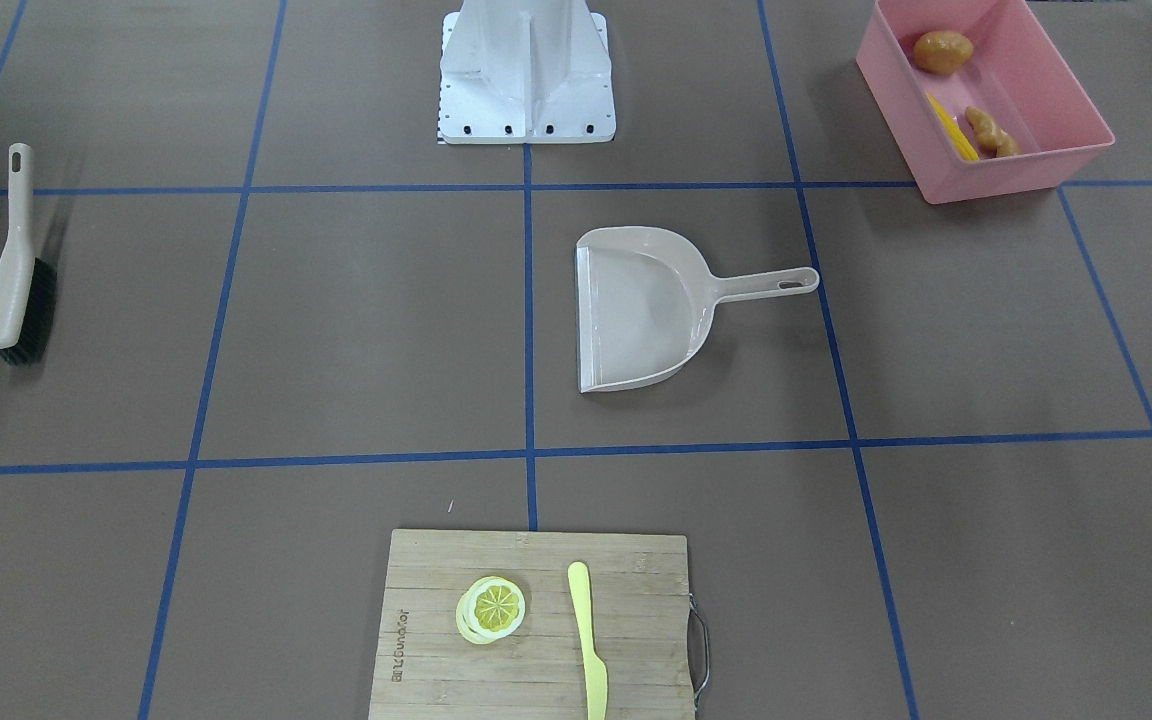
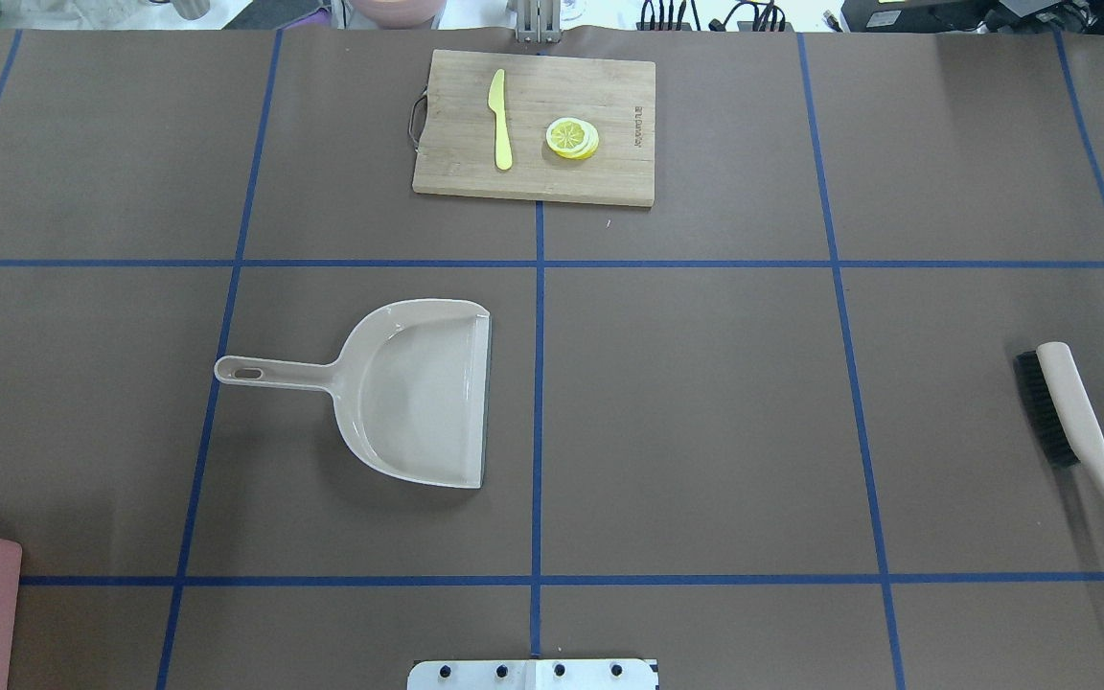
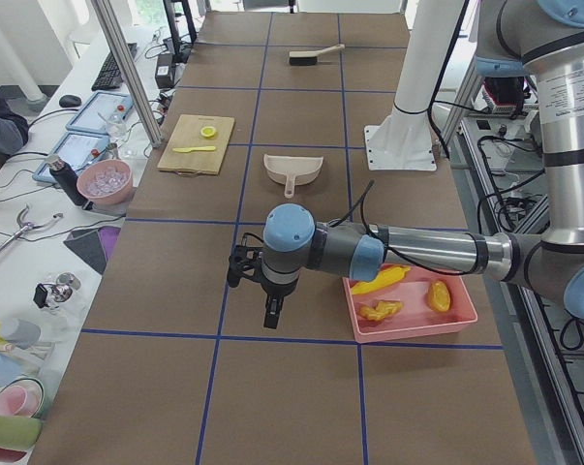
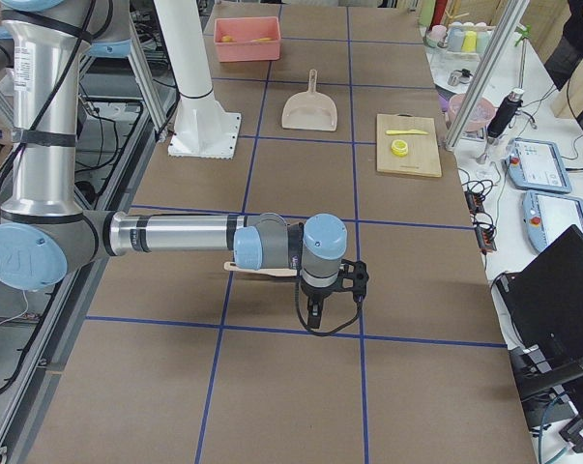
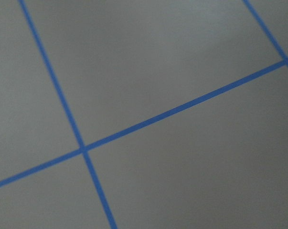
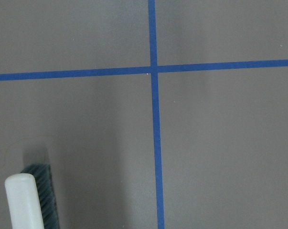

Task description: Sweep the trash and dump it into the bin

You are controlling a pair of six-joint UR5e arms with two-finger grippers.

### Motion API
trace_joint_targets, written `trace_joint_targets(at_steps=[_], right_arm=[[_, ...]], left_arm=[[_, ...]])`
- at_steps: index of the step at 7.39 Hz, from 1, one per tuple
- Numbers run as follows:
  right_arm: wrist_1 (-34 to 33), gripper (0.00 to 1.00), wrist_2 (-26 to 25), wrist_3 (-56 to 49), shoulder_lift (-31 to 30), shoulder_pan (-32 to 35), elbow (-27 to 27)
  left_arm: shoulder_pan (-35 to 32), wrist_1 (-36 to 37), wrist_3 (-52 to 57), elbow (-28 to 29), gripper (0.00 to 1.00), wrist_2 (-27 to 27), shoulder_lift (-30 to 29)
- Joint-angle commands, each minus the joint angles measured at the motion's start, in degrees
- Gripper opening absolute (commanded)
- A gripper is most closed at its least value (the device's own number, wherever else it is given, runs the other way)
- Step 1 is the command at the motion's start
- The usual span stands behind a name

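Trash in rimmed pink plastic bin | left fingers, right fingers: cannot tell

1. Bin: pink rectangular tub with rim and sloping sides; upright on the table, on the robot's left.
2. Potato: brown, oval; inside the bin, apart from the other two.
3. Corn cob: yellow, long; inside, along one wall.
4. Ginger root: tan, knobbly; inside, just beside the corn cob.
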Motion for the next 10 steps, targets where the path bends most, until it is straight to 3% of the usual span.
trace_joint_targets(at_steps=[1,4,5,7,10], right_arm=[[0.0,1.00,-0.1,0.1,-0.1,0.1,0.0],[0.0,1.00,-0.1,0.1,-0.1,0.0,-0.1],[0.0,1.00,-0.1,0.1,-0.1,0.1,-0.2],[0.0,1.00,0.0,0.1,-0.1,0.0,-0.2],[0.0,1.00,0.0,0.1,0.0,0.1,-0.1]], left_arm=[[-0.9,6.8,-0.1,1.8,0.98,-2.4,-0.2],[-0.8,6.9,-0.1,4.2,0.98,-3.3,-1.1],[-1.0,6.8,0.4,2.7,0.98,-2.9,-1.1],[-0.7,6.3,0.6,0.4,0.98,3.2,-2.5],[-0.5,6.7,0.6,0.7,0.98,3.7,-5.5]])
